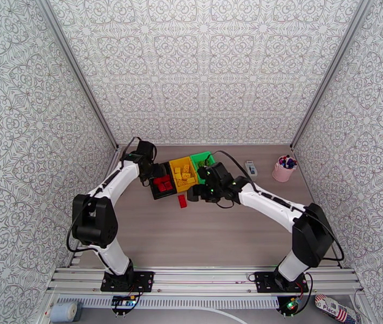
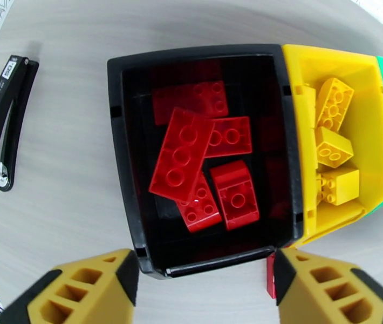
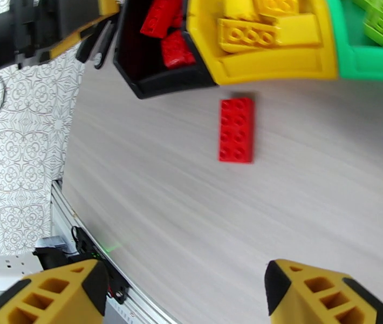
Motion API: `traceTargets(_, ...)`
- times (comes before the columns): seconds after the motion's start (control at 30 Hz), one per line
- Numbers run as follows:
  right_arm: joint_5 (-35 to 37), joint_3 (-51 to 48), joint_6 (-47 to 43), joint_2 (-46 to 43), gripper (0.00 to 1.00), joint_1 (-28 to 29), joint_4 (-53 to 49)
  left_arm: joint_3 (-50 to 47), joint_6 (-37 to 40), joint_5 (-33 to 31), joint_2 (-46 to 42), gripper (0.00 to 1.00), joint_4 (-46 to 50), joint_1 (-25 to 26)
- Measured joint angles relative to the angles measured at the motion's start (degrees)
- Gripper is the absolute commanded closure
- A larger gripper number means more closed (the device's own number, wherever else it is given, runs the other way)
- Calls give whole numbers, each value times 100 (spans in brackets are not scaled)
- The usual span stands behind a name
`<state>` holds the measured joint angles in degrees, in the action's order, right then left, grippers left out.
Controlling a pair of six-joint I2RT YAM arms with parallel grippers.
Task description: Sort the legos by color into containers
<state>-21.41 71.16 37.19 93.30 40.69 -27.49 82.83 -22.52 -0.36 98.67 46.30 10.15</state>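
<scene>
From above, the black bin (image 1: 163, 184), yellow bin (image 1: 183, 174) and green bin (image 1: 202, 159) sit joined in a row at the far middle of the bench (image 1: 218, 233). A loose red brick (image 1: 182, 201) lies on the bench just in front of them. The left fingers (image 1: 151, 176) hang at the black bin's left side, and the right fingers (image 1: 194, 193) hover just right of the loose brick. A pink cup (image 1: 284, 169) stands well apart to the right.

From the left wrist, the left fingers (image 2: 105, 282) are spread wide with nothing between them, above the black bin's (image 2: 118, 157) near rim. Several red bricks (image 2: 183, 152) lie in it, and yellow bricks (image 2: 334, 106) lie in the yellow bin (image 2: 372, 130) beside it. A black stapler (image 2: 2, 130) lies on the bench to the left.

From the right wrist, the right fingers (image 3: 310, 290) are likewise spread wide and hold nothing. The loose red brick (image 3: 237, 129) lies flat, near the bins' front walls but not touching them. Green bricks (image 3: 380, 17) lie in the green bin (image 3: 369, 66).
</scene>
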Motion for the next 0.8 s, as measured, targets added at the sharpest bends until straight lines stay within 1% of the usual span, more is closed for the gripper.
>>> traceTargets(0.17,39,-350,-76,-74,17,-149,-4,-584,-136,-81,-745,23,-2,269)
traceTargets(0.3,87,-509,-109,-90,16,-184,-2,-968,-295,-107,-1058,21,-7,505)
traceTargets(0.53,208,-728,-118,-232,10,-221,2,-1449,-671,-212,-1091,15,-129,1115)
traceTargets(0.7,345,-1016,-122,-492,8,-284,-2,-1580,-1012,-251,-1003,13,-308,1484)
traceTargets(0.8,431,-1158,-125,-621,7,-350,7,-1578,-1172,-280,-780,13,-442,1749)
